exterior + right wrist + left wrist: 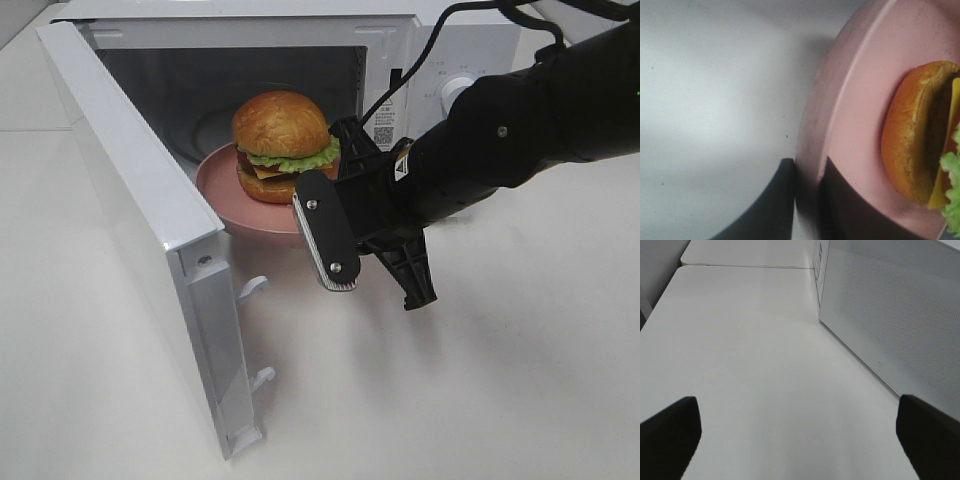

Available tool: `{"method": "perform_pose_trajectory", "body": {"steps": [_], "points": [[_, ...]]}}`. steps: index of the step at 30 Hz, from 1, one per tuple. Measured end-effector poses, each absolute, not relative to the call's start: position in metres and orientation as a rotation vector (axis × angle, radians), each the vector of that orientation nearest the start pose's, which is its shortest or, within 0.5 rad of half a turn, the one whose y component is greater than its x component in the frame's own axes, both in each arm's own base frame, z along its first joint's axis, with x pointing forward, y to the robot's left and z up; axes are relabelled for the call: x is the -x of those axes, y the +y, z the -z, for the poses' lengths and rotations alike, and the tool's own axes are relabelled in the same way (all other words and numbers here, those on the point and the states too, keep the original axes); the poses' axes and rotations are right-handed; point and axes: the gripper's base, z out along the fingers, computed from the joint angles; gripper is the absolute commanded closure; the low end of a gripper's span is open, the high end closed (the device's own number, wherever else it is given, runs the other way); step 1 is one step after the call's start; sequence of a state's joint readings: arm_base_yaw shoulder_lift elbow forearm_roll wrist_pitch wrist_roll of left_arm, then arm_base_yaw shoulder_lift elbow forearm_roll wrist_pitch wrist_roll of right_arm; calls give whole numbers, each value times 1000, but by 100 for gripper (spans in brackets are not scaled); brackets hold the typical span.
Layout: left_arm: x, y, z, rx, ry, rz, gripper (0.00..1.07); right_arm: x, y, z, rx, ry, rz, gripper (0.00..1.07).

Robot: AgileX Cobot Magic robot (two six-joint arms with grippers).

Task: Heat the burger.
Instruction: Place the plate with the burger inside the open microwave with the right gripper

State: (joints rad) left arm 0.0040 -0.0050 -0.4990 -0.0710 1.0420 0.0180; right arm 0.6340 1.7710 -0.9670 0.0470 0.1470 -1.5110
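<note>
The burger (283, 147), with a golden-brown bun, green lettuce and a dark patty, sits on a pink plate (222, 180) at the mouth of the open white microwave (250, 35). My right gripper (378, 288) reaches in from the right and is shut on the plate's near rim. In the right wrist view its dark fingers (782, 210) pinch the plate's rim (815, 125), with the burger (915, 135) just beyond. My left gripper (800, 440) is open and empty over bare table beside the microwave's open door. It is out of the high view.
The microwave door (140, 220) stands swung open at the left, its edge toward the front. The control knob (458, 88) is at the microwave's right, behind my right arm. White tabletop (480, 400) spreads in front and to the right.
</note>
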Motion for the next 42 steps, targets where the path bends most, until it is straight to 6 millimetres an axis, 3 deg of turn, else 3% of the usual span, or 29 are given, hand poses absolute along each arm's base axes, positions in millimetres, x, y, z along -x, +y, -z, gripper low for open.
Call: {"method": "perform_pose_trajectory", "body": {"steps": [19, 42], "points": [[5, -6, -279, -17, 2020, 70, 8, -310, 228, -175, 2115, 1217, 371, 107], [5, -6, -279, -17, 2020, 70, 8, -358, 260, -164, 2065, 1256, 363, 107]]}}
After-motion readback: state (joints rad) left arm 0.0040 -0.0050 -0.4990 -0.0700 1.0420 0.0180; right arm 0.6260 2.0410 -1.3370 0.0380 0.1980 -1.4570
